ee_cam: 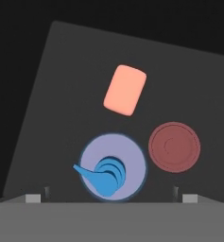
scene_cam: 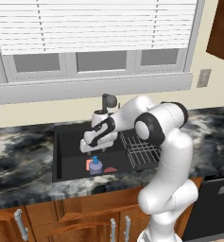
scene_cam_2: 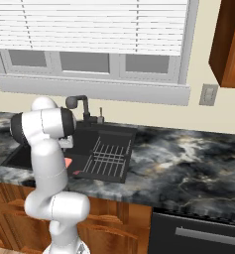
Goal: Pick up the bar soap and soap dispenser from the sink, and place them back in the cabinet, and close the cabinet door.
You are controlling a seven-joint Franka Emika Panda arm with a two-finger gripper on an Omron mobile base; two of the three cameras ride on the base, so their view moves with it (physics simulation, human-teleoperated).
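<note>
In the black rectangular sink (scene_cam: 66,156), your wide-open gripper (ee_cam: 111,196) is hovering directly above the blue-purple cylindrical soap dispenser (ee_cam: 112,168), the salmon-pink bar soap (ee_cam: 125,90) lying just beyond.

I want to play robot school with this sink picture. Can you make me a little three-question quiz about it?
1. True or false: the gripper holds the dispenser.
2. In the hand view, what lies in the sink farthest from the fingertips? A) bar soap B) red disc C) dispenser
3. Fill in: the dispenser's pump top is ____.

Key: 1 false, the jaws are open above it. 2 A. 3 blue.
</note>
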